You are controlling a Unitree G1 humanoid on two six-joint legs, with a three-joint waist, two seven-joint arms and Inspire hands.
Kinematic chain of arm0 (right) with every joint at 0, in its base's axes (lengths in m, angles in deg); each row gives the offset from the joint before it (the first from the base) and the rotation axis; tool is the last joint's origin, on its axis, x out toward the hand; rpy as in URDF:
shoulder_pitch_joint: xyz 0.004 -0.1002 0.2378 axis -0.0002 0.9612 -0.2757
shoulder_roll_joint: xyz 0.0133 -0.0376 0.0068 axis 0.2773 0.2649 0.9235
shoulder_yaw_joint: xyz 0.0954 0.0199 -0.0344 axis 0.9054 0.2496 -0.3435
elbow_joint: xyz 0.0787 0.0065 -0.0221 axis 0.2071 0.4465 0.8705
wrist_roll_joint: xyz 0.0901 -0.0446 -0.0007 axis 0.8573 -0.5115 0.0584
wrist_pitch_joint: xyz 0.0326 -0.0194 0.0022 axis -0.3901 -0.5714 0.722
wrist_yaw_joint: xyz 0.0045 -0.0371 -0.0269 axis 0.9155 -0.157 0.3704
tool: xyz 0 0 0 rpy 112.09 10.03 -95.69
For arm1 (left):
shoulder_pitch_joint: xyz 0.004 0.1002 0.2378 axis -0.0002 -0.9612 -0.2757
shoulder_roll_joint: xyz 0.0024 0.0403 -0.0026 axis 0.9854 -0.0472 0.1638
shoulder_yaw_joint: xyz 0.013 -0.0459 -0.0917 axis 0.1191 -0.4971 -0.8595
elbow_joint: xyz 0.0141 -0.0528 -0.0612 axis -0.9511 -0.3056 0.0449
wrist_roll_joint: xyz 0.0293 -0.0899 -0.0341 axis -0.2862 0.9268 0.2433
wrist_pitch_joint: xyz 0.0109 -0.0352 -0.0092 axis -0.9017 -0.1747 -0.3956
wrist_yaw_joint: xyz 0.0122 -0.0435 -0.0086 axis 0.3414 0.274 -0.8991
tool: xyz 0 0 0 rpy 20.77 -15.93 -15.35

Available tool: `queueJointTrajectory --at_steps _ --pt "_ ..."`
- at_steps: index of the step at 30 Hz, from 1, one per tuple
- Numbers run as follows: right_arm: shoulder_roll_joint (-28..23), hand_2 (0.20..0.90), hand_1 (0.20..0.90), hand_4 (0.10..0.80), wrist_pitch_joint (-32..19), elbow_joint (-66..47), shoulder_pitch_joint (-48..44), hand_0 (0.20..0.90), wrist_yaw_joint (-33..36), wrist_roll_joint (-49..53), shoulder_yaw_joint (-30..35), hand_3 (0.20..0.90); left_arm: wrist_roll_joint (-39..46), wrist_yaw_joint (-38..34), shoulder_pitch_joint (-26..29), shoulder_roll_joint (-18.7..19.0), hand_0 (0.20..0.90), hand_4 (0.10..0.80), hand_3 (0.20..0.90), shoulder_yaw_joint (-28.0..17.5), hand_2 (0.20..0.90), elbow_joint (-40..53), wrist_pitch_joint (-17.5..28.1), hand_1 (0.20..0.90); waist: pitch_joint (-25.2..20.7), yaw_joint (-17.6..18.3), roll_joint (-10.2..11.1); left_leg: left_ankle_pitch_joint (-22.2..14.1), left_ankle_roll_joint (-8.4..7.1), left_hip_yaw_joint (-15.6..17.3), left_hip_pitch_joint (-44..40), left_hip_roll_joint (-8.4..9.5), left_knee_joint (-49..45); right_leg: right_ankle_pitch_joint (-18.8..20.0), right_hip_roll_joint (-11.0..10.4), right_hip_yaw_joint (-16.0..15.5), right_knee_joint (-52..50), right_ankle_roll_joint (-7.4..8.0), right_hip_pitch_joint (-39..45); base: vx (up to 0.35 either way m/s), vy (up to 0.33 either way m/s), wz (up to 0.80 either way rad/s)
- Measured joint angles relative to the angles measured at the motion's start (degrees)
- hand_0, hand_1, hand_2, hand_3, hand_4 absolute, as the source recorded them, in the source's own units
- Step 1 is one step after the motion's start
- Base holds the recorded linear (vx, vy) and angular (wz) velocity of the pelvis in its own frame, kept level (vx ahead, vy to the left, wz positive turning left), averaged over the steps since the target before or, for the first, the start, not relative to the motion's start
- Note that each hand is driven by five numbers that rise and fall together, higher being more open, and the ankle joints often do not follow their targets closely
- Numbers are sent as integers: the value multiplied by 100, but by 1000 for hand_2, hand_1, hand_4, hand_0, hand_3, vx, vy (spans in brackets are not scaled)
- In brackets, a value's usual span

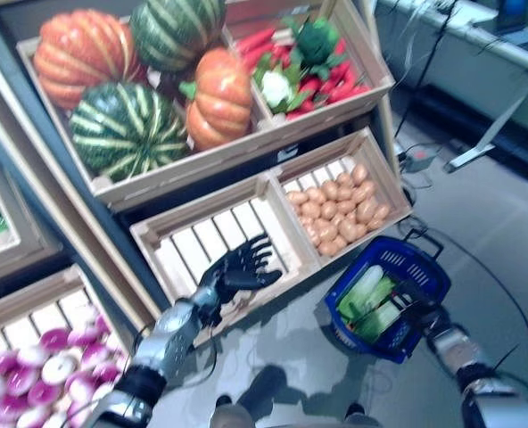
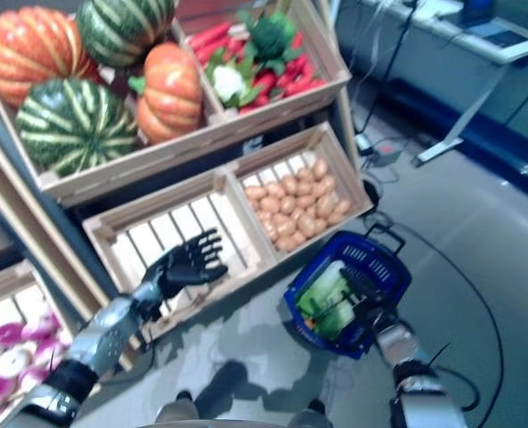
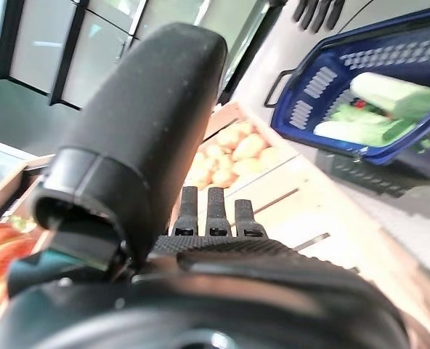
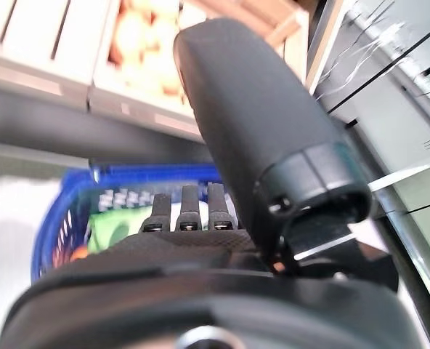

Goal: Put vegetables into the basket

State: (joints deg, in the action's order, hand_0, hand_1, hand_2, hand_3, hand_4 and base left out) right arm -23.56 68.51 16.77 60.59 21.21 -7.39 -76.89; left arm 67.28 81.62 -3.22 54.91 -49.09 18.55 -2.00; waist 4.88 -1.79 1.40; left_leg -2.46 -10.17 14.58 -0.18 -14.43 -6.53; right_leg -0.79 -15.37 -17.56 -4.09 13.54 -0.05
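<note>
Left hand [image 1: 239, 267]: fingers spread, empty, over the bare crate [image 1: 193, 234]
Right hand [image 2: 366, 303]: at the basket [image 1: 429, 276]; grip unclear

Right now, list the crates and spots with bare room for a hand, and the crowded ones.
The slatted crate under the open left hand is bare, bordered by the potato crate on its right. The floor between that crate and the blue basket is open. Crowded: the pumpkin crate above, the potatoes, and the basket, partly filled with greens.
</note>
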Motion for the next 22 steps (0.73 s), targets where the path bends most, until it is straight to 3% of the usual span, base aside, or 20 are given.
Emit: queueJointTrajectory --at_steps 9,16,22 --pt "979 900 900 800 -142 -1131 1184 900 127 -685 -1240 900 -651 339 -869 -557 900 800 900 30 900 -1327 -9 900 -339 306 26 315 -69 323 -805 66 937 190 140 270 505 55 337 15 38 -18" --pt "1271 900 900 800 -160 -1157 1491 900 151 -762 -1647 900 -770 139 -898 -1182 900 800 900 1 900 -2920 55 900 -592 404 21 426 -43 317 -900 122 1151 309 141 358 606 64 297 1 25 -8" --pt "1440 900 900 800 -357 -863 1572 900 150 -900 -1828 900 -701 -148 -908 -1543 900 800 900 7 900 -3496 79 900 -600 396 -42 453 -28 284 -875 147 1152 408 137 382 758 58 359 4 9 -2"
